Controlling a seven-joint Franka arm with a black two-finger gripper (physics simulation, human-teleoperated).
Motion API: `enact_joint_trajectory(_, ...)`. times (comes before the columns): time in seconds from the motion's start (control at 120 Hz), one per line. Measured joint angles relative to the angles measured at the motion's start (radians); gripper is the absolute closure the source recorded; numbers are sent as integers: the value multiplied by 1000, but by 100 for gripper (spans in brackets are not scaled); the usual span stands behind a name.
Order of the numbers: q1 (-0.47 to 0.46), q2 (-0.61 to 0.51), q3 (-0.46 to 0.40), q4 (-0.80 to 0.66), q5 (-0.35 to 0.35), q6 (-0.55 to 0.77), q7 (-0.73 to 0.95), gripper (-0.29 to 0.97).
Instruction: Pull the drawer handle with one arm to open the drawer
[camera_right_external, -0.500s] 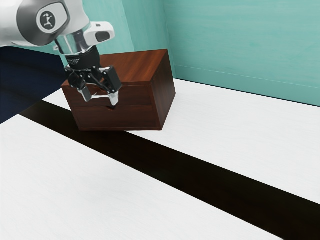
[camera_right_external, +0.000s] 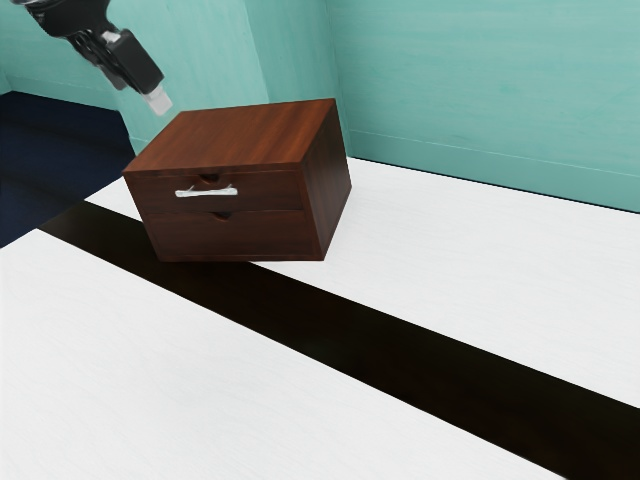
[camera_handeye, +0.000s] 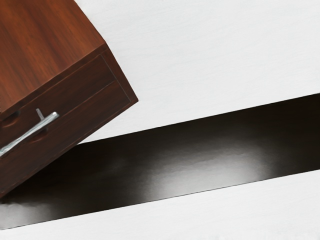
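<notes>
A dark wooden cabinet (camera_right_external: 250, 150) with two drawers stands at the back of the table, toward the exterior view's left. Its upper drawer (camera_right_external: 250, 190) carries a silver bar handle (camera_right_external: 205, 190), and both drawer fronts sit flush with the cabinet face. My gripper (camera_right_external: 130, 65) hangs high in the exterior view's upper left corner, well above and in front of the cabinet, touching nothing. From the wrist view the cabinet (camera_handeye: 45, 55) appears from above at an angle, with the handle (camera_handeye: 27, 132) standing off the drawer front.
The white tabletop (camera_right_external: 450, 250) is crossed by a wide black stripe (camera_right_external: 400, 350) running just in front of the cabinet. A teal wall (camera_right_external: 480, 80) rises behind the table. A dark blue floor lies past the table's left edge.
My hand has left the handle and risen up and away to the exterior view's upper left. The drawer front and handle stand where they were.
</notes>
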Motion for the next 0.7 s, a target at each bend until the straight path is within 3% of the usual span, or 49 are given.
enact_joint_trajectory(0.133, -31, 24, 19, -5, 3, 16, 251, 0)
enact_joint_trajectory(0.4, -92, 86, 107, -100, -187, 62, 670, 0)
enact_joint_trajectory(0.583, 18, 146, 105, -107, -181, 108, 856, 0)
enact_joint_trajectory(0.7, 11, 75, 113, -241, -148, 190, 957, 0)
